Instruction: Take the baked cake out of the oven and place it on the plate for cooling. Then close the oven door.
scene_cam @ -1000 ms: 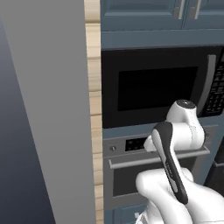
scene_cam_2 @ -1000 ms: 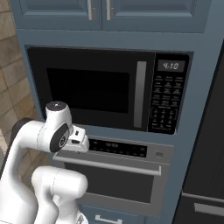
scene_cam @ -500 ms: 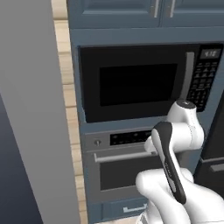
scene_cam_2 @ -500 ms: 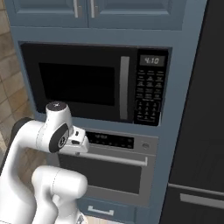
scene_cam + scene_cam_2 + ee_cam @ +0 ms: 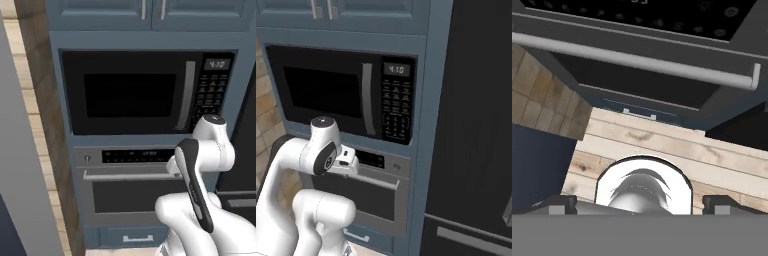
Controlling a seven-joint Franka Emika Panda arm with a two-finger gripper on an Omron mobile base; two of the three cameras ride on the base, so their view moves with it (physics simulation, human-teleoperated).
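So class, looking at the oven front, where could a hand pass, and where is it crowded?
Free: the gap behind the oven door's bar handle, and the wood floor bordered by the drawer. Crowded: the control strip sits tight under the microwave, and the arm overlaps the oven's right side.

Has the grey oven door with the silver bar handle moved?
No. The grey steel oven door stays shut under the black control strip; the camera moved.
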